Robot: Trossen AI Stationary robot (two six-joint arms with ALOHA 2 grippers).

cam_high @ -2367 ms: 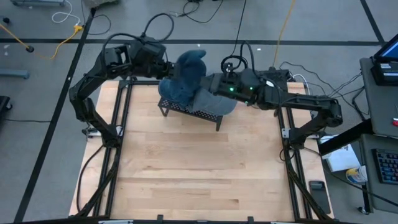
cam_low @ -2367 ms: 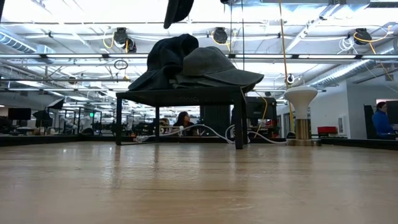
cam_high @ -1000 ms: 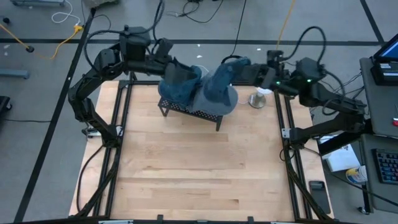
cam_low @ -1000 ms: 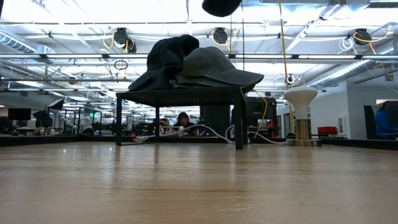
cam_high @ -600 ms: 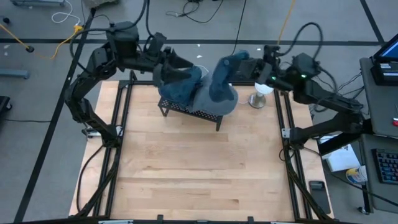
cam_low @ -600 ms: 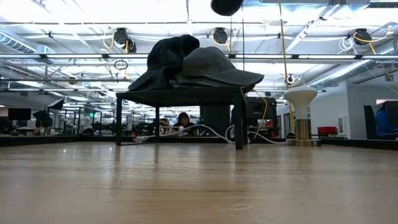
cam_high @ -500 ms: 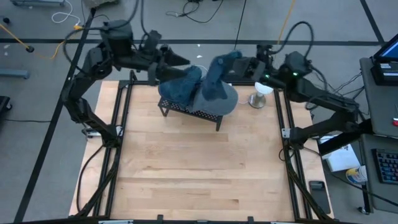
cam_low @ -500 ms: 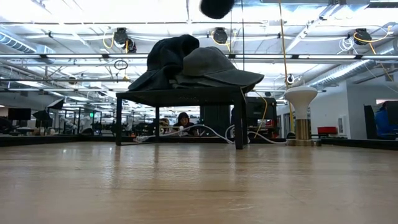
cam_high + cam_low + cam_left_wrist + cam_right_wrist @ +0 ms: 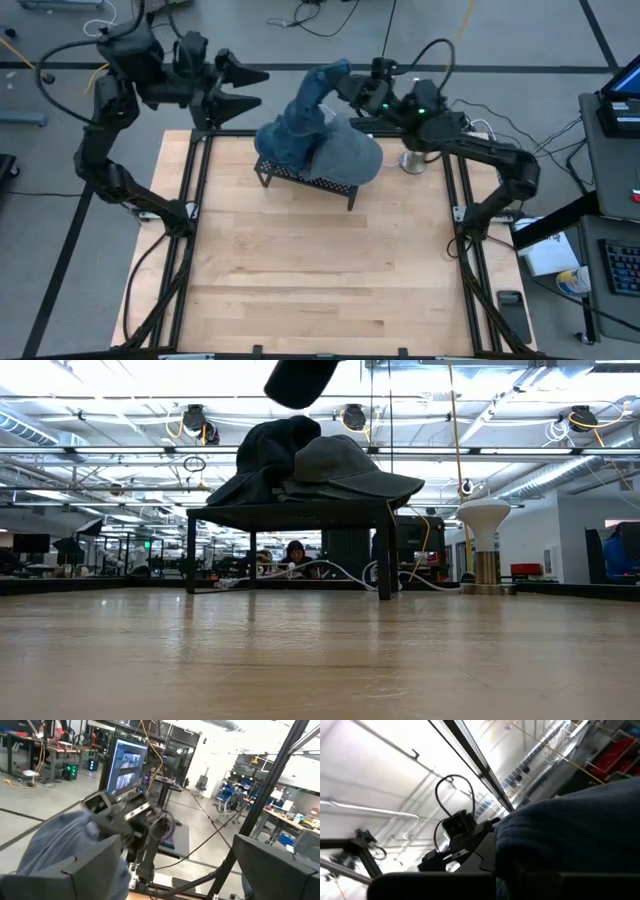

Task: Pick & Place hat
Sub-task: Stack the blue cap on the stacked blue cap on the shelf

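We see a blue hat (image 9: 312,100) hanging up in the air, pinched in the right gripper (image 9: 345,82) above the far end of the tabletop (image 9: 310,270). Its jaws are clamped on the crown, and the fabric droops down toward a heap of other hats (image 9: 330,152) piled on a small black rack (image 9: 305,178). In the low view the lifted hat (image 9: 300,378) shows as a dark shape over the pile (image 9: 320,465), clear of it. Just beside the rack stands a white mushroom-shaped stand (image 9: 416,158) at the tabletop's right far corner. The left gripper (image 9: 245,88) hangs off the far left corner, well apart from the rack, its jaws spread wide and holding nothing. Behind the rack, a person (image 9: 294,553) sits in the room.
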